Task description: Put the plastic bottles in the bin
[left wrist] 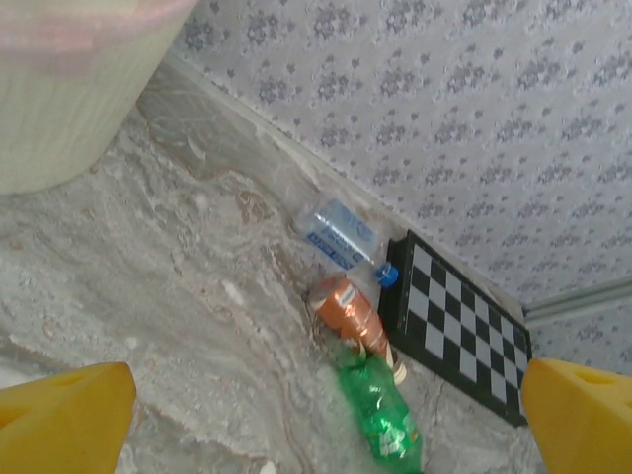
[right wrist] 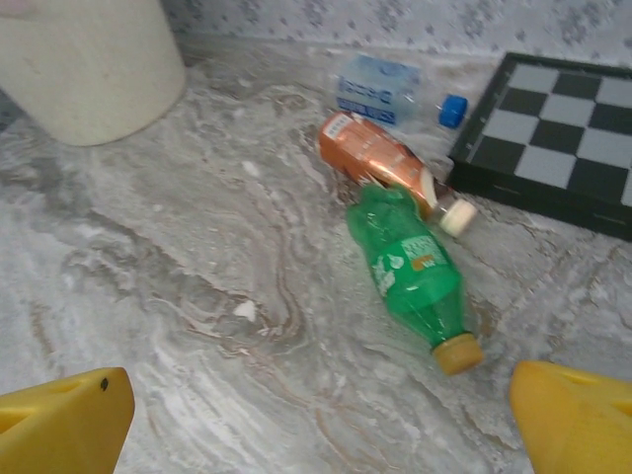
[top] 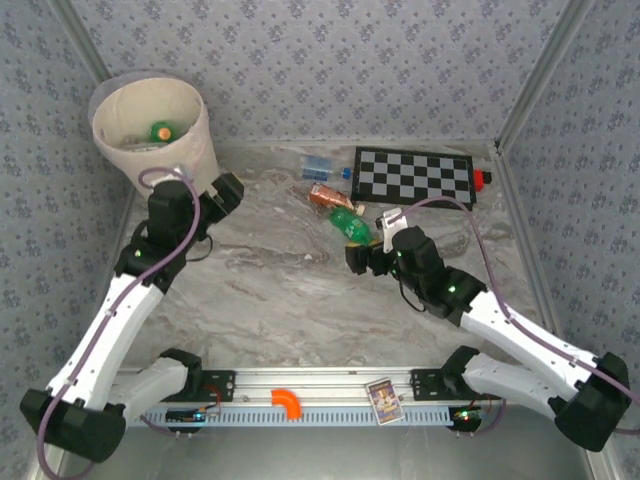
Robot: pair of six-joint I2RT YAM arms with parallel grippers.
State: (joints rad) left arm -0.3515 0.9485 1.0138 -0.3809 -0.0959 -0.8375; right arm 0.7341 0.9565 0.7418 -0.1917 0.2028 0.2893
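White arms (top: 100, 335), black joints (top: 170, 215), yellow fingers (left wrist: 64, 420).

I am seeing a checkerboard (top: 415, 176) lying flat at the back of the marble table (top: 270, 290), a red thing (top: 483, 180) beside it.

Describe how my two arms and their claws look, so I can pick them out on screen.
The left arm and right arm match: white links, black joints and bases, a thin purple cable trailing along each, and a small green light on a joint. The left claw and right claw have black bodies, with blunt, bright yellow fingers in the wrist views.
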